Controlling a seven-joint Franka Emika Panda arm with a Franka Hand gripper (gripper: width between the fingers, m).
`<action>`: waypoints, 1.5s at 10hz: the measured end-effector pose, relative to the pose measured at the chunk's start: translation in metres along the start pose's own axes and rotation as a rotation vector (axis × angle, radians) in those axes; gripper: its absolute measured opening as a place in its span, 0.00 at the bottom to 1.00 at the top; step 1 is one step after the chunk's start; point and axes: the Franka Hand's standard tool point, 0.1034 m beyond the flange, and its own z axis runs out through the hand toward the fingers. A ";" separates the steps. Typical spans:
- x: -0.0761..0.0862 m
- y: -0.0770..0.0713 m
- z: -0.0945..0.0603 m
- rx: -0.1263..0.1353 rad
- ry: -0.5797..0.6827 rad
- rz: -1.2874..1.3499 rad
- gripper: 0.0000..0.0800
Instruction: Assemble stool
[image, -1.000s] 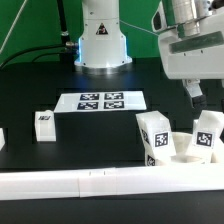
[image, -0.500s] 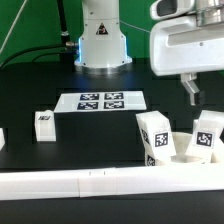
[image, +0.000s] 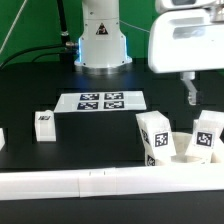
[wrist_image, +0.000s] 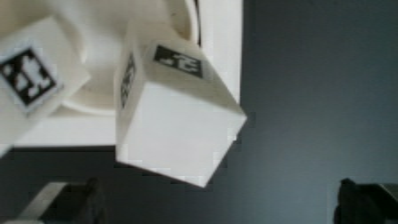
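The stool's round white seat (image: 183, 157) lies at the exterior view's lower right, behind the front rail. Two blocky tagged legs stand on it, one (image: 154, 136) toward the middle and one (image: 207, 135) at the right edge. A third leg (image: 44, 122) stands loose on the table at the left. My gripper (image: 191, 97) hangs above and behind the seat, open and holding nothing. In the wrist view a leg (wrist_image: 178, 125) rises from the seat (wrist_image: 63, 135) toward the camera. Beside it is a second tagged leg (wrist_image: 36, 70). My dark fingertips (wrist_image: 370, 200) stand wide apart, clear of both.
The marker board (image: 100, 101) lies flat mid-table in front of the robot base (image: 100, 40). A long white rail (image: 80, 184) runs along the front edge. A further white piece (image: 2, 138) shows at the left border.
The hand has lifted slightly and drifted a little toward the exterior view's left, staying open. The parts on the table have not moved.
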 end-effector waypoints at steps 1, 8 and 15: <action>0.001 0.002 0.000 -0.001 0.008 -0.080 0.81; -0.004 0.016 0.017 0.010 -0.154 -0.585 0.81; -0.010 0.032 0.027 -0.031 -0.176 -0.958 0.81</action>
